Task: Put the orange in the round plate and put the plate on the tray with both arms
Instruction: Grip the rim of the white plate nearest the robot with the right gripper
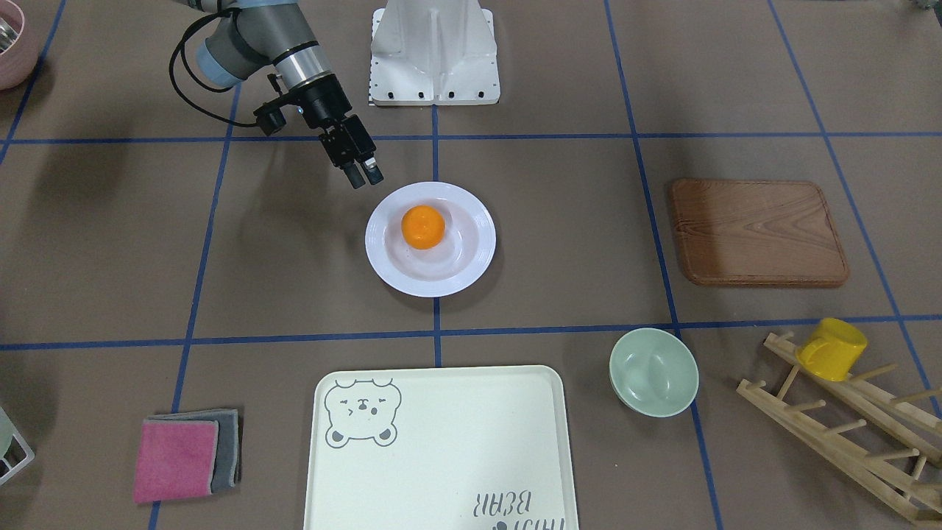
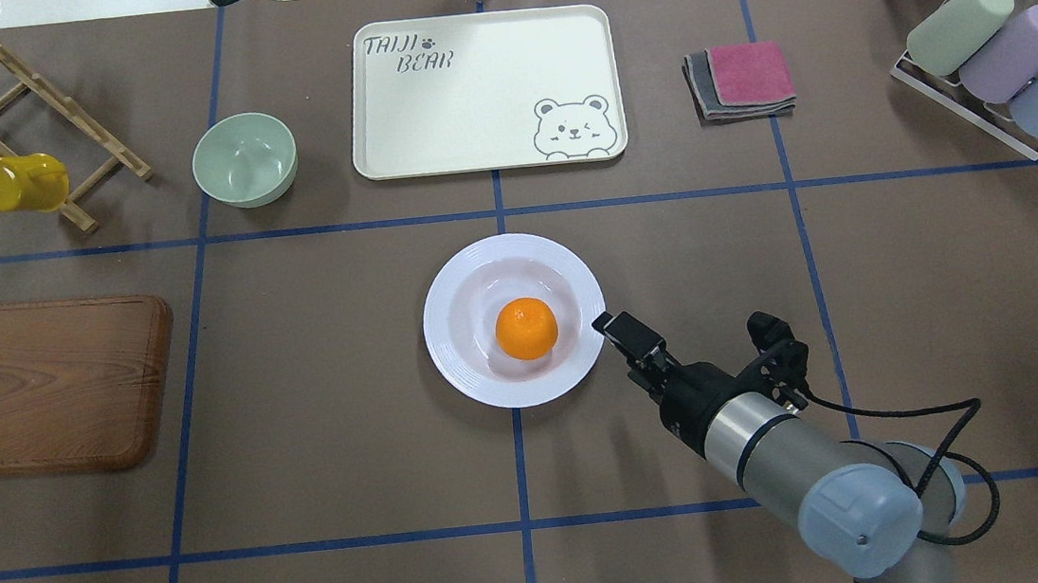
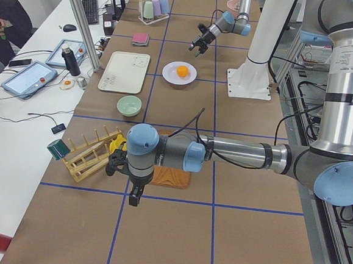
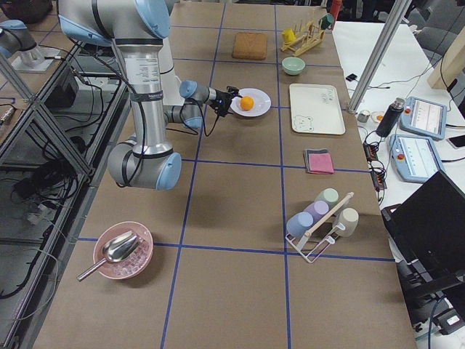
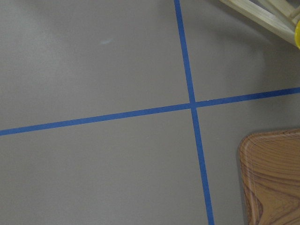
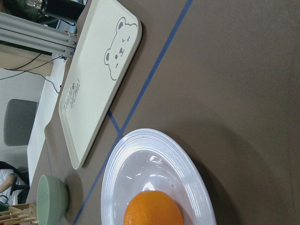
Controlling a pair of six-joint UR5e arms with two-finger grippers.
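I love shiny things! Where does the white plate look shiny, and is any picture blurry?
Right wrist view: the round plate has bright white glints in its hollow, just above the orange. Front-facing view: the hollow only shines softly beside the orange, and nothing looks blurry. Left wrist view: even light, no glare, and the wooden board shows its grain sharply.
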